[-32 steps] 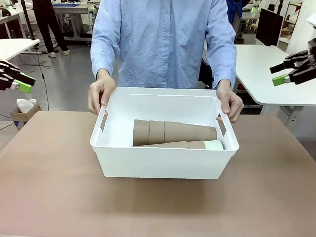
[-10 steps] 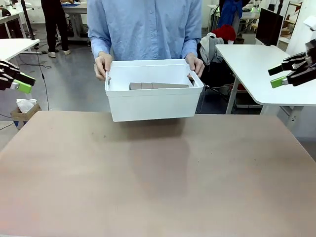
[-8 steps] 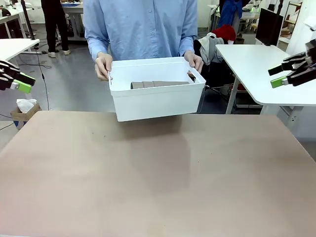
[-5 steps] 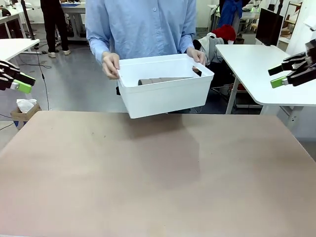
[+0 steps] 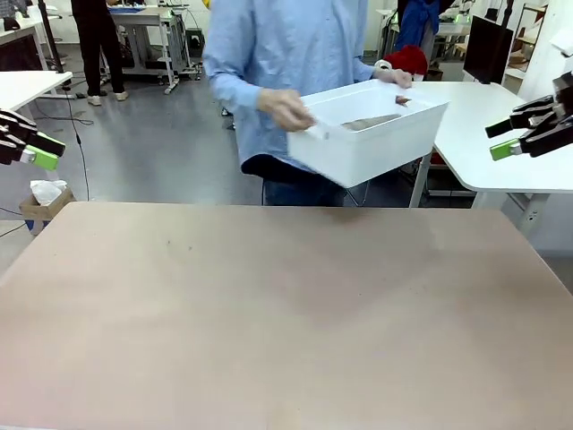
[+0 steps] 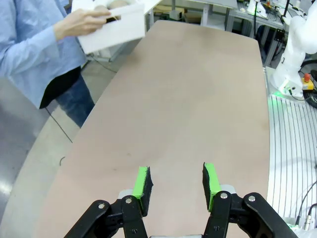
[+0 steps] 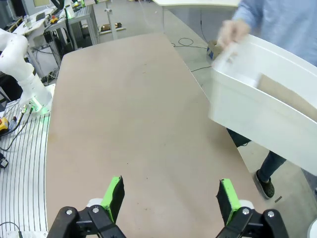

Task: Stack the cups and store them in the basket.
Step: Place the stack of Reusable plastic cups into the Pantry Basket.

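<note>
You see the table (image 5: 269, 305) bare and brown in front of you. The basket (image 5: 372, 134) is not on it. A person at the far side of the table holds the basket up in the air, past the table's far edge and toward your right. It is tilted, with the right end higher. One hand (image 5: 285, 109) grips the rim at the left end, and the other hand (image 5: 394, 76) is at the far right end. Both hands look blurry.

The cups (image 5: 372, 123) lie inside the basket. You can see a bit of brown over the rim, lying on its side. In the right wrist view the brown shows again inside the white wall. You cannot tell how many cups there are.

Your left gripper (image 5: 47, 152) hangs in the air off the left side of the table, well away from the basket. In its wrist view the green pads (image 6: 143, 181) stand partly apart with nothing between them — just the table below.

Your right gripper (image 5: 494, 141) hangs in the air off the right side of the table. It is near the basket's right end but not touching it. Its green pads (image 7: 115, 196) are spread wide — nothing is in between.
</note>
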`<state>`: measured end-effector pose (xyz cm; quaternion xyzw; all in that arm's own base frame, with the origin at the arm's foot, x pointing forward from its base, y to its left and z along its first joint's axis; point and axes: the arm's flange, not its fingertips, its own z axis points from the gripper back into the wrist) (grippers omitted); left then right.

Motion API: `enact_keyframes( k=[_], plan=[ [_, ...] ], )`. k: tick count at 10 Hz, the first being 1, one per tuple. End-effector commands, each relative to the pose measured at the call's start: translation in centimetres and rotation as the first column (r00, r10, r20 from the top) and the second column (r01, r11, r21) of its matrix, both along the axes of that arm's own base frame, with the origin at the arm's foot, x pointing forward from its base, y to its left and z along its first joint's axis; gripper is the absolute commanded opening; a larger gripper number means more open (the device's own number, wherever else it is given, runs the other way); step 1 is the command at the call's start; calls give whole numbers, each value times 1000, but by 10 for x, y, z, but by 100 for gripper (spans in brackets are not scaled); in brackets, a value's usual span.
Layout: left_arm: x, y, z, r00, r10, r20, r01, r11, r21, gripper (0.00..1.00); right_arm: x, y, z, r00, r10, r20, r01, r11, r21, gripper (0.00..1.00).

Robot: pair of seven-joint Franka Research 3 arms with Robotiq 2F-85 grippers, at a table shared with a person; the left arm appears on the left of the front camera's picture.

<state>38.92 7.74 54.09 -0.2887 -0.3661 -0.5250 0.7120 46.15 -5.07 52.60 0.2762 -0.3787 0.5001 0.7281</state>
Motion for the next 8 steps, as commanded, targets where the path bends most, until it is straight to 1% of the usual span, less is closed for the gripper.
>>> enact_keyframes(
  k=[1, 8],
  plan=[
    [0, -2, 3, 1000, -1, 3, 1, 1000, -16, 56, 0, 0, 3, 1000, 1, -7, -1, 1000, 7, 100],
    [0, -2, 3, 1000, -1, 3, 1, 1000, -16, 56, 0, 0, 3, 1000, 1, -7, -1, 1000, 7, 100]
  ],
)
